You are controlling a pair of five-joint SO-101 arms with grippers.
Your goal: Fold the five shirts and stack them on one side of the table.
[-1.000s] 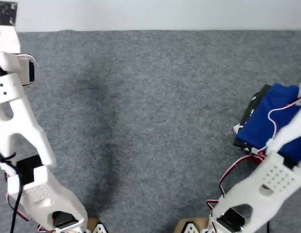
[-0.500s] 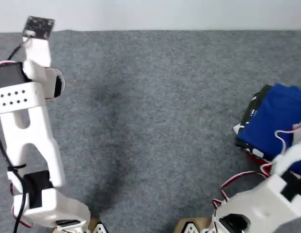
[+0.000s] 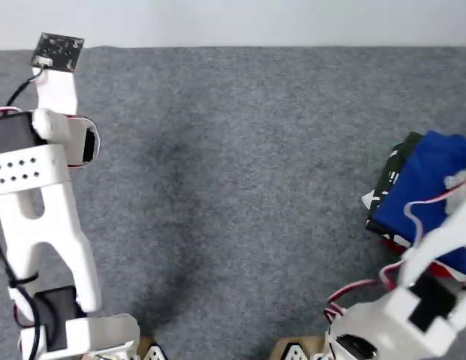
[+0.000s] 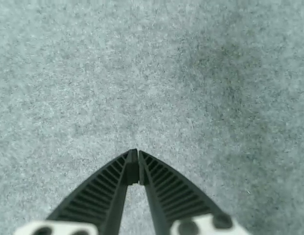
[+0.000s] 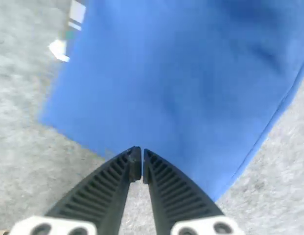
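Grey felt table (image 3: pixel 255 150) across the whole high view. Left arm (image 3: pixel 37 202) down the left edge, right arm (image 3: pixel 416 300) in the lower right corner. Stack of folded shirts (image 3: pixel 413 195) at the middle right edge, blue shirt (image 5: pixel 181 73) on top, dark shirt (image 3: pixel 389 176) peeping out at its left. Left gripper (image 4: pixel 137 166) pressed together over bare felt, holding nothing. Right gripper (image 5: pixel 138 164) likewise closed and empty, tips at the blue shirt's edge. Probably a last tidy or a retreat: lift straight up, keep the tips off the cloth, avoid dragging the top layer askew.
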